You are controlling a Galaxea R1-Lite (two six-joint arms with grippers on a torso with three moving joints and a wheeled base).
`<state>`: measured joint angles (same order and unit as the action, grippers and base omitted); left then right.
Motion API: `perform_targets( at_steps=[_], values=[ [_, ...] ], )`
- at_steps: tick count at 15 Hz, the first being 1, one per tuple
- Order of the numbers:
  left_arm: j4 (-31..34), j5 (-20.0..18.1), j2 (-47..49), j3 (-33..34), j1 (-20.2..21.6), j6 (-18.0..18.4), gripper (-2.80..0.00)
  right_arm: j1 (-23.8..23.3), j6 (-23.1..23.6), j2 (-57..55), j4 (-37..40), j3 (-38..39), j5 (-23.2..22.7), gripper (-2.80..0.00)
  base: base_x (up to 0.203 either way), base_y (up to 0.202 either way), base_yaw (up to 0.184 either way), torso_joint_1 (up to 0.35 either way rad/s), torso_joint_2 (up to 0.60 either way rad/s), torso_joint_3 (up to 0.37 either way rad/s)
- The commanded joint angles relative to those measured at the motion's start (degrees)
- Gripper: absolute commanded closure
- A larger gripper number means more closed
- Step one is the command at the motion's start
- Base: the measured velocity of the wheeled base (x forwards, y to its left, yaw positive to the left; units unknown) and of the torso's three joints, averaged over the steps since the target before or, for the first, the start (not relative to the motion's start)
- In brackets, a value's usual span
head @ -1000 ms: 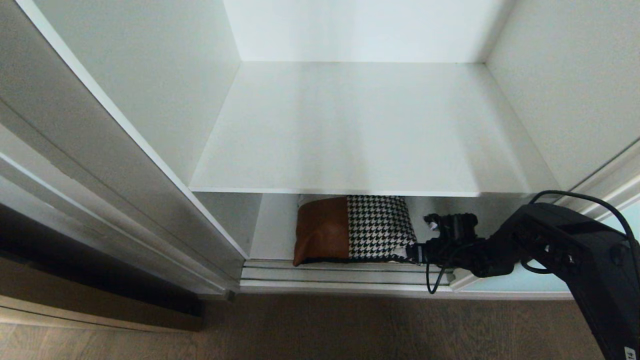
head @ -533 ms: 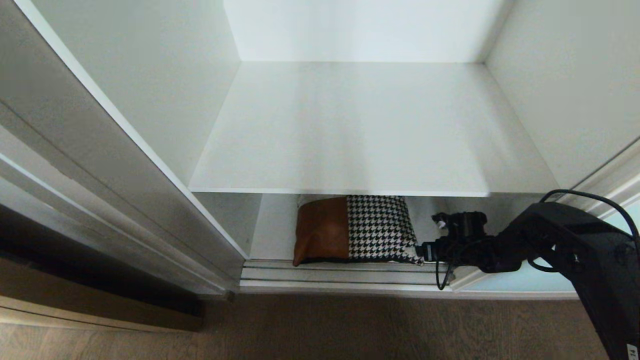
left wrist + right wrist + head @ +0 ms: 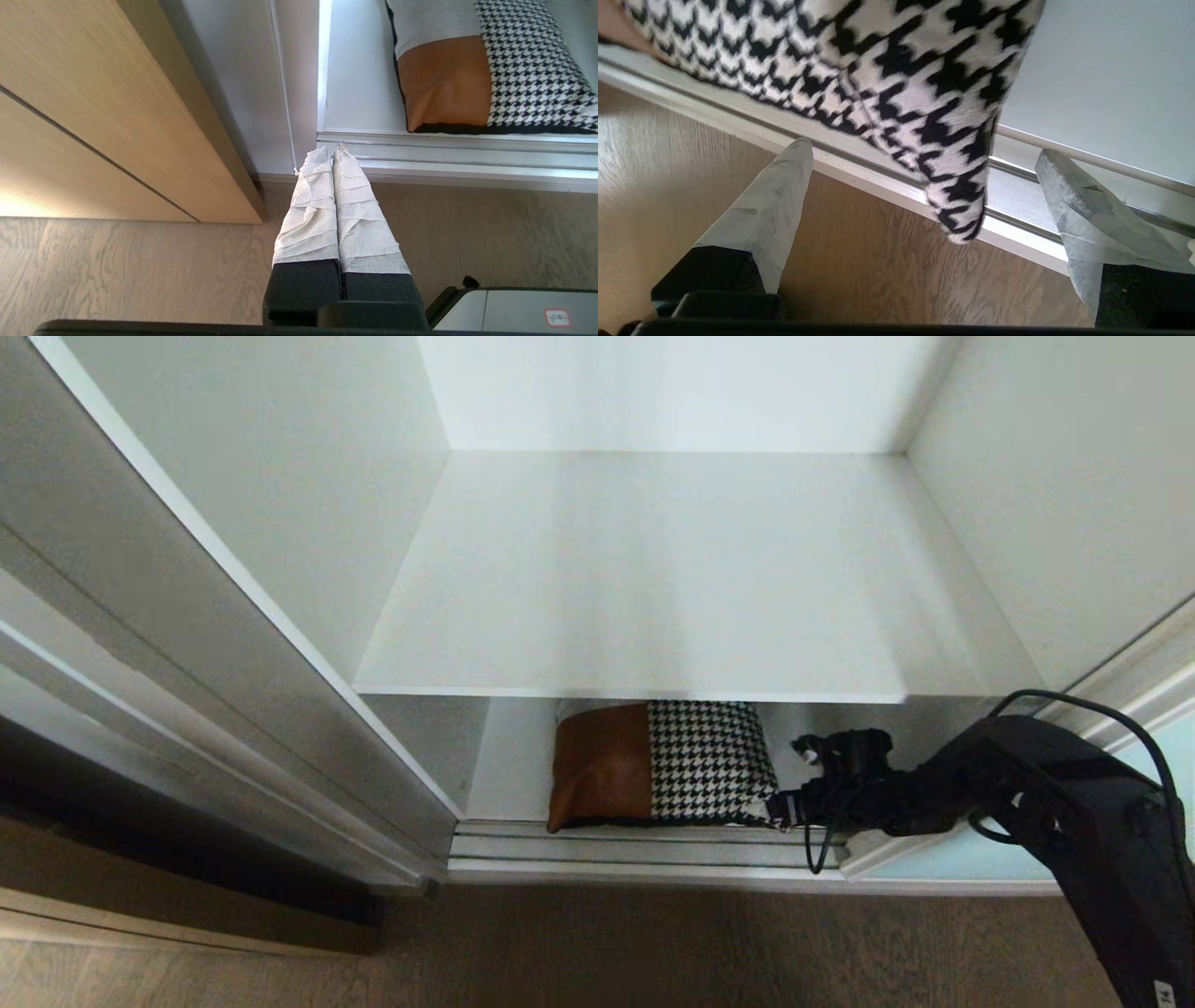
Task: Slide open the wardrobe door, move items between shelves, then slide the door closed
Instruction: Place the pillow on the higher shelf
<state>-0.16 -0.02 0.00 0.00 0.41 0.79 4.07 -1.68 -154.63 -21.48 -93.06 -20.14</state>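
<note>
Beside the wooden panel (image 3: 107, 112) the left gripper (image 3: 332, 154) hangs pinched together, the bag (image 3: 663, 763) lies on the bottom shelf (image 3: 504, 765) against the door track (image 3: 635, 849), and the right gripper (image 3: 924, 154) gapes empty astride its houndstooth corner.

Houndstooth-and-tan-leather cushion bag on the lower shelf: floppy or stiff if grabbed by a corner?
Probably floppy: the houndstooth-and-tan-leather cushion bag is soft, with a limp, rounded corner between the open right gripper fingers. Likely light, so it may sag and drag across the white lower shelf.
</note>
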Motion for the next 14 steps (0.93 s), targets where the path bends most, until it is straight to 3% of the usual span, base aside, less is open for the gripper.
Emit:
perform_targets(
  at_steps=[1,6,14],
  values=[
    [0.0,0.0,0.0,0.1,0.0,0.0,0.0,0.3,-0.6,-1.2,0.6,-2.2,-0.2,-2.8,0.0,0.0,0.0,0.0,0.0,0.0],
    [0.0,0.0,0.1,0.1,0.0,0.0,0.0,0.8,-1.4,-3.0,1.2,-5.7,-0.3,-2.8,0.0,0.0,0.0,0.0,0.0,0.0],
    [0.0,0.0,0.0,0.1,0.0,0.0,0.0,1.6,-3.9,-2.2,1.4,-4.8,-0.5,-2.8,0.0,0.0,0.0,0.0,0.0,0.0]
  ],
)
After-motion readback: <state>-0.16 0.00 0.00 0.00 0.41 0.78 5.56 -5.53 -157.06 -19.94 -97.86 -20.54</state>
